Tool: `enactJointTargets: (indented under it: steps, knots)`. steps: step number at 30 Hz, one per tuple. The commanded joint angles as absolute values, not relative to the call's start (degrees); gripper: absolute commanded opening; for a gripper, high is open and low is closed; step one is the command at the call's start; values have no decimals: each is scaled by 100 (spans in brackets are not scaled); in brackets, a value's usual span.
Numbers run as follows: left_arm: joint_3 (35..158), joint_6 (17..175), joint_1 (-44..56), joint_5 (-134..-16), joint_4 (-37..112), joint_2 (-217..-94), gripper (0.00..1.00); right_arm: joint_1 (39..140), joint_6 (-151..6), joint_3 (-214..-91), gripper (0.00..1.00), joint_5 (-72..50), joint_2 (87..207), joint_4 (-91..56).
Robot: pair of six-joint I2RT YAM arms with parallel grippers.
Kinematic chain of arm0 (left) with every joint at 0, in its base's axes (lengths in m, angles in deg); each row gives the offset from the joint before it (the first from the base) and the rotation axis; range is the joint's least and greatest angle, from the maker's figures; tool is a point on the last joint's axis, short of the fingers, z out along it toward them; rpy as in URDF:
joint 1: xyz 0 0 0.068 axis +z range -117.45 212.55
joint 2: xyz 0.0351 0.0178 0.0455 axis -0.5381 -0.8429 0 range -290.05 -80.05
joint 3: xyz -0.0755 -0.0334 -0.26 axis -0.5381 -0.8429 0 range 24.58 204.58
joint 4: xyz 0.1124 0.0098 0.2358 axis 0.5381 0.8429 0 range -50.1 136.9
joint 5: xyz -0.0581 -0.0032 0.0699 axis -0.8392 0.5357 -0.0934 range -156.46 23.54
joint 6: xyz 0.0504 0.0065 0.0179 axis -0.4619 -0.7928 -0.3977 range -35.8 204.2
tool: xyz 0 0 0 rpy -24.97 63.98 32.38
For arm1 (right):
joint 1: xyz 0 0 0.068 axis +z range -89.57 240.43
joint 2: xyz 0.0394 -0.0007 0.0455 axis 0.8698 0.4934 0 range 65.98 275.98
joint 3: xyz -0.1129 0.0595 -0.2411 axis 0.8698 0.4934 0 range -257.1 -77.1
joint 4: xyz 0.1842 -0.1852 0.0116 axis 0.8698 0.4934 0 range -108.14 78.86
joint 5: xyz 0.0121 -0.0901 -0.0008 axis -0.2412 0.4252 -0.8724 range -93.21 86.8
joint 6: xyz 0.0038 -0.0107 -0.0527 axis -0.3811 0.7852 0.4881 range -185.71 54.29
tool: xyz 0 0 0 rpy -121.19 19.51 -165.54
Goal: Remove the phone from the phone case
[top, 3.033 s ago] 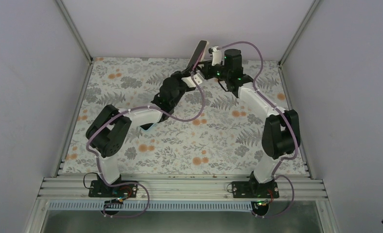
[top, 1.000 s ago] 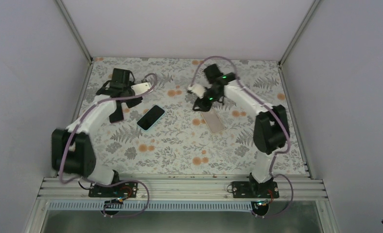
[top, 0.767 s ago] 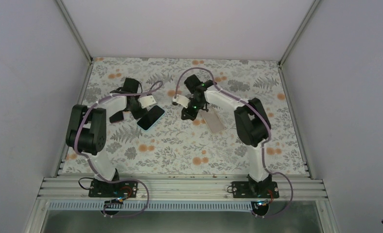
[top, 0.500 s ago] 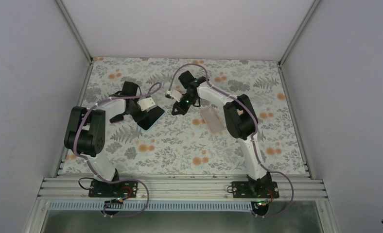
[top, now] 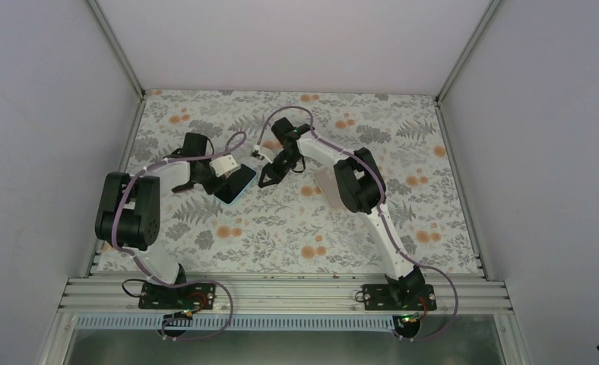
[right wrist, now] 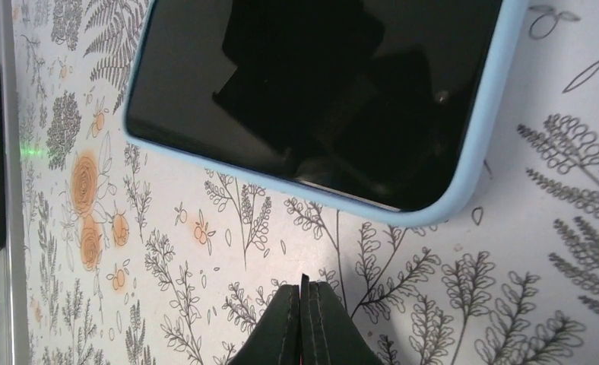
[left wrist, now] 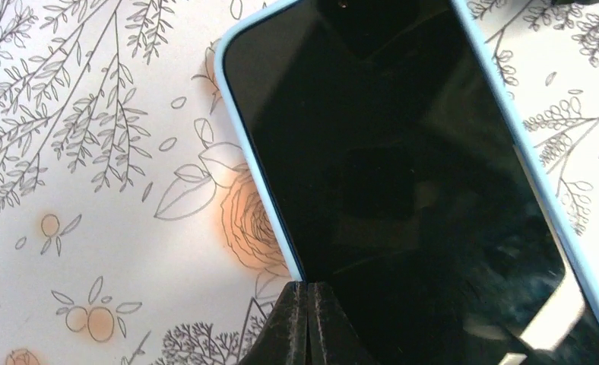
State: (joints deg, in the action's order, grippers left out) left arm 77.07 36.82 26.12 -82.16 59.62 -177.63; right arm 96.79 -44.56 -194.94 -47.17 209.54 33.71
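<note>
Top external view, both arms bent inward over the flowered table. The phone lies flat, dark screen up, at about 9 o'clock from the table's middle. A pale shell, which I take to be the case, lies at about 3 o'clock, well apart from the phone and partly hidden by the right arm's elbow. The left gripper sits at the phone's 9 o'clock side, and the right gripper is near its 2 o'clock corner.

Change: three seconds ago the two arms held the thing up together at the far, 12 o'clock end. A second ago phone and shell already lay apart on the table, with both arms drawn off. Since then neither object has shifted, while both grippers have closed in on the phone, one from each side.

Left wrist view: the fingers are pressed together with nothing between them, their tips at the phone's long edge (touching or just short, I cannot tell). Right wrist view: the fingers are likewise pinched together and empty, tips just short of the phone's rounded corner.

Reading: a light-blue rim runs round the screen in both wrist views. If that rim is the phone's own body, the separation looks done and the arms are only nudging or tidying. If it is a second skin, the work is not over. The pictures do not settle which.
</note>
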Motion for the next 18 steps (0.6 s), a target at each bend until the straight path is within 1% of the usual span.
enactJointTargets:
  steps: [1,4,7,10,14,18]
  knots:
    - [7451,3580,2762,-7943,6436,-17539,2,9735,-4550,-19435,4,-4990,21049,3371]
    - [7574,3652,2805,-8672,6692,-16962,2,9771,-4589,-19579,4,-4940,21203,3399]
    - [7707,3714,2803,-8848,6825,-16578,2,9808,-4671,-19779,4,-4845,21348,3411]
    - [7651,3601,2843,-8522,6741,-16648,2,9836,-4754,-19908,4,-4734,21445,3421]
    - [7441,3523,2873,-8044,6499,-17242,2,9840,-4882,-20010,3,-4565,21556,3366]
    - [7189,3624,2948,-7486,5799,-17551,2,9847,-4994,-20076,4,-4484,21667,3291]
